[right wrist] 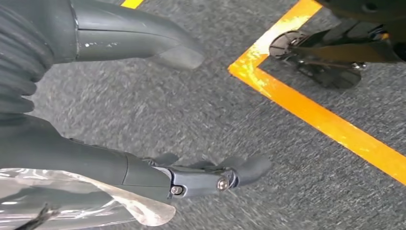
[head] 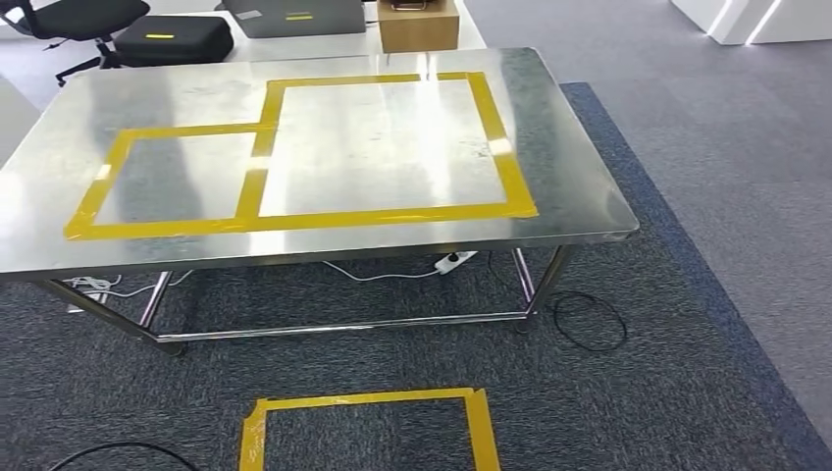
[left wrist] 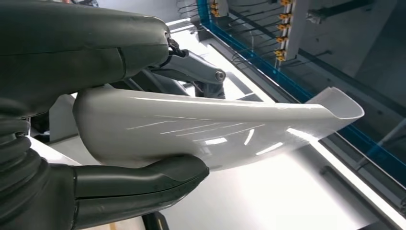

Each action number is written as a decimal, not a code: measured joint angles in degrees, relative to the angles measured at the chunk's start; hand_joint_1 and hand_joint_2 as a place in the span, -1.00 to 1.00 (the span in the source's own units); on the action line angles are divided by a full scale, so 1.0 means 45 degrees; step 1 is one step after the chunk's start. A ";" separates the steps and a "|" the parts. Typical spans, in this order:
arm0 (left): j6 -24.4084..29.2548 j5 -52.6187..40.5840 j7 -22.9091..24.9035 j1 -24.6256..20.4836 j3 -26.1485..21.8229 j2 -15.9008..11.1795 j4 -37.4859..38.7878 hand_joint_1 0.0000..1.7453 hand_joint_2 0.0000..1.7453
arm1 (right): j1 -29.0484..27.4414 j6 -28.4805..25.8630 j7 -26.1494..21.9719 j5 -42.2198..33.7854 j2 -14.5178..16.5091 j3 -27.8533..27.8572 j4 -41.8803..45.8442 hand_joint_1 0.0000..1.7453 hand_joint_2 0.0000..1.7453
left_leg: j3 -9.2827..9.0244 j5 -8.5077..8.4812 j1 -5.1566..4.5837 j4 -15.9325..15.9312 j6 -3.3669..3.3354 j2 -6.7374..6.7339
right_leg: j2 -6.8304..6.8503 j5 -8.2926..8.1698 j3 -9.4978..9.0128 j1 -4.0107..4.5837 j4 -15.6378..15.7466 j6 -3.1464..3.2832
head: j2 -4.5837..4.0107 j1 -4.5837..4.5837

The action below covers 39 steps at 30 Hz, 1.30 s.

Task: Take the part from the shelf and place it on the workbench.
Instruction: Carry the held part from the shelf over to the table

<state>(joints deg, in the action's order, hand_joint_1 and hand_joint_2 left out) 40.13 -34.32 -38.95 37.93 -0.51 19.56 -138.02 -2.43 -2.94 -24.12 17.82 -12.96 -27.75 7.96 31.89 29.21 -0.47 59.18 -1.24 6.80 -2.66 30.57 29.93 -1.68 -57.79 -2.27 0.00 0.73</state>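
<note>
Part [left wrist: 210,127], a glossy white curved panel, was held in the left hand [left wrist: 95,120]: thumb [left wrist: 143,179] pressed under one face, darker fingers [left wrist: 191,67] closed over the other, w/ the far flared end projecting free beyond the grip. Behind the part, a blue-edged rack w/ hanging fittings [left wrist: 282,28] was seen, blurred; whether this was the shelf could not be told.

Step judged: pick complete, transport to workbench [head: 579,167] in hand; placement not yet done. From the head view the workbench, a steel-topped table, lay directly ahead, marked w/ yellow tape [head: 392,216] as two adjoining rectangles. Nothing was seen lying inside either rectangle. A taped square on the carpet [head: 368,402] was seen on the near side of the workbench, prob. a standing mark.

Next move, as judged: approach to the workbench edge, left arm to be brought fwd over a taped rectangle, part lowered flat, grip released only once supported. Which rectangle was meant could not be told.

Right hand [right wrist: 158,120] was pointed down at the carpet beside an orange tape corner [right wrist: 268,81], well apart from the workbench; fingers spread, nothing held. Clear film [right wrist: 72,201] was seen at its wrist.
</note>
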 joint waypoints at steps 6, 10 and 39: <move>-0.0001 0.0107 0.0000 -0.0017 -0.0006 -0.0005 0.0002 1.00 1.00 | -0.0083 -0.0016 -0.0006 -0.0186 0.0006 0.0005 0.0000 -1.00 1.00 | 0.1811 0.1246 0.0067 0.3547 0.0274 -0.1357 | 0.0815 0.0203 -0.0273 0.0043 0.0054 0.0253 | 0.0000 0.0121; -0.0001 0.0163 0.0000 -0.0007 -0.0022 -0.0005 0.0002 1.00 1.00 | -0.0032 -0.0030 -0.0007 -0.0228 0.0016 0.0010 0.0000 -1.00 1.00 | 0.0677 -0.0259 0.0011 0.1034 0.0019 -0.1427 | 0.0969 0.0417 -0.0492 0.0087 0.0067 0.0192 | 0.0000 0.0118; -0.0001 0.0175 0.0000 0.0032 -0.0017 -0.0010 0.0007 1.00 1.00 | -0.0163 0.0270 -0.0239 -0.0333 0.0061 0.0062 -0.0005 -1.00 1.00 | 0.1812 0.1614 0.0129 0.2541 0.0263 -0.1381 | 0.0681 0.1118 -0.1082 -0.0028 -0.0096 0.0282 | 0.0000 0.0013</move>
<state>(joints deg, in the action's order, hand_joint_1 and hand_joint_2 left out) 40.13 -33.53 -38.95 38.07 -0.59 19.52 -137.98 -3.16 -1.73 -25.20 16.33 -12.68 -27.47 7.93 40.05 36.47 0.12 70.61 -0.05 0.58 0.40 35.60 25.07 -1.80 -58.22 -1.00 0.00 0.79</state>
